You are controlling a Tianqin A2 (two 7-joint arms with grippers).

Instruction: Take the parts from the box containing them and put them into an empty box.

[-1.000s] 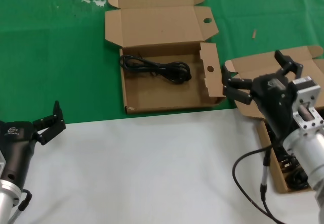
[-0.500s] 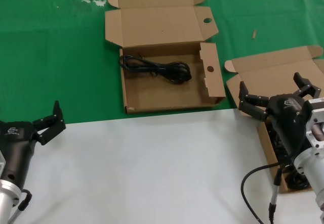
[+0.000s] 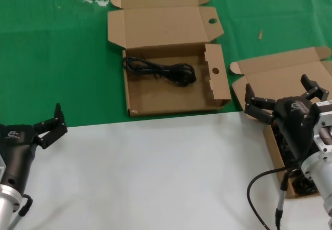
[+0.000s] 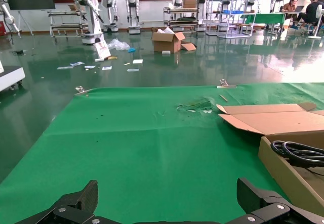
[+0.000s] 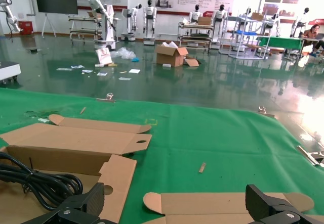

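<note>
The holed cardboard box [image 3: 171, 100] lies open at the table's middle back with one black power cord [image 3: 161, 70] in it. The plain-lidded box [image 3: 280, 77] lies open at the right, mostly hidden by my right arm; more black cords [image 3: 303, 184] show in it beside the arm. My right gripper [image 3: 285, 97] is open and empty, above this box's lid. My left gripper [image 3: 51, 126] is open and empty at the front left, over the edge of the white sheet. The right wrist view shows the plain lid [image 5: 223, 204] under the right gripper [image 5: 177, 201], and the holed box's cord [image 5: 35, 181].
A green cloth [image 3: 52, 58] covers the back of the table and a white sheet [image 3: 155, 173] covers the front. The holed box's lid [image 3: 161, 25] lies flat behind it. In the left wrist view, my left gripper [image 4: 169, 198] is above green cloth, with the holed box's wall [image 4: 288, 176] to one side.
My right gripper moved right and towards me, from between the boxes to above the plain-lidded box, then held still. The left arm has not moved.
</note>
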